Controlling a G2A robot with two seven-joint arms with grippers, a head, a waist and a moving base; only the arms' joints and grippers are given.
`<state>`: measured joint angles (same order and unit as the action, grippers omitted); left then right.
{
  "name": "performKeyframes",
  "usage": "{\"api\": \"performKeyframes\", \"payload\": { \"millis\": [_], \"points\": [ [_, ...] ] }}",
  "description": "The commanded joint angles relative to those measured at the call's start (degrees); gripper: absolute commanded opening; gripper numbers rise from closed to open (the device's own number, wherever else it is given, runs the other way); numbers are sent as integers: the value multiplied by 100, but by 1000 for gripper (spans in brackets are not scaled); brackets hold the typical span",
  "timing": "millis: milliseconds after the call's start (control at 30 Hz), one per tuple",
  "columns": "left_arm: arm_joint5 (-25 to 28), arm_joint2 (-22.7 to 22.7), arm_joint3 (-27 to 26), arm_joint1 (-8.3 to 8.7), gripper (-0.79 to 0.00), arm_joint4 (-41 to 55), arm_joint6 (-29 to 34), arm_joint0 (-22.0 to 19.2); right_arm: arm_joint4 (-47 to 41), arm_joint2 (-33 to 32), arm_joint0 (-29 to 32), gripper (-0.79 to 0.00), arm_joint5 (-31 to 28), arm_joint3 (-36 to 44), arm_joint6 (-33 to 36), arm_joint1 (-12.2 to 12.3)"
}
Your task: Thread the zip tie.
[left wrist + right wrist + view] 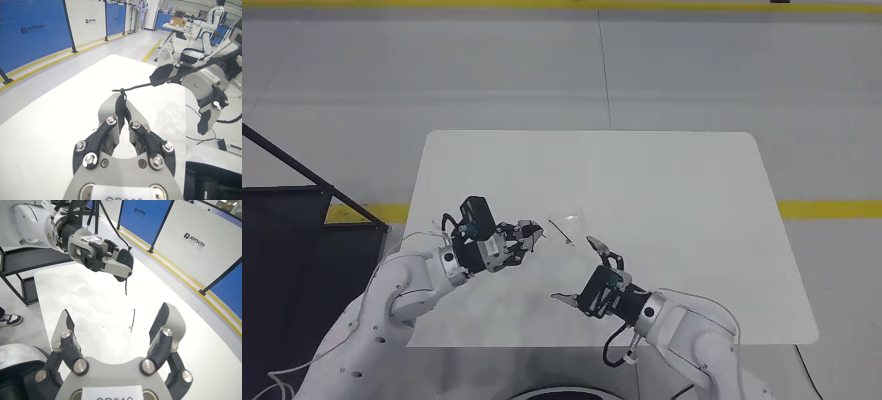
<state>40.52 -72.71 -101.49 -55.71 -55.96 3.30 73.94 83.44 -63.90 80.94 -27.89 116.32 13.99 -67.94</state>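
Black, thin zip tie (133, 88) pinched in the left claw (122, 106).

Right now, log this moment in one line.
left pincer: shut on zip tie | right pincer: open, empty | second tie: on table

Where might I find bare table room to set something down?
Free: far half of the table and its right end past the right gripper. Crowded: near middle, between that and the left gripper holding the zip tie.
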Motion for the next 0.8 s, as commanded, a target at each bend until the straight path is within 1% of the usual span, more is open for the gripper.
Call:
{"api": "performKeyframes", "payload": {
  "millis": [0,133,200,267,300,333,400,500,533,567,667,767],
  "points": [
    [-146,14,-73,-6,-785,-182,17,42,-80,20,-76,0,84,-6,-49,-14],
    [-480,103,-187,-25,-785,-737,-13,125,285,1,106,0,149,221,-508,13],
    [-510,187,-201,-36,-785,-945,-15,130,553,-28,261,0,164,320,-799,39],
    [-430,273,-191,-47,-785,-998,-17,121,746,-59,385,-3,221,367,-1028,57],
    [-393,303,-179,-52,-785,-1001,5,101,824,-74,423,-65,255,373,-1127,64],
    [-346,334,-174,-56,-785,-1009,36,80,891,-87,457,-105,310,370,-1204,68],
    [-217,389,-144,-64,-785,-921,84,50,1076,-95,507,-212,447,355,-1207,74],
    [-30,414,-93,-70,-785,-749,187,-17,1305,3,505,-283,562,384,-1093,67],
    [7,415,-80,-71,-785,-704,229,-36,1371,33,488,-336,573,388,-1074,65],
    [31,414,-76,-72,-785,-666,260,-52,1436,65,476,-363,576,389,-1048,64],
    [94,418,-69,-75,-785,-592,352,-82,1600,147,455,-394,676,403,-964,55],
    [199,442,-56,-74,-785,-526,492,-93,1769,230,446,-403,734,419,-954,49]
  ]
}}
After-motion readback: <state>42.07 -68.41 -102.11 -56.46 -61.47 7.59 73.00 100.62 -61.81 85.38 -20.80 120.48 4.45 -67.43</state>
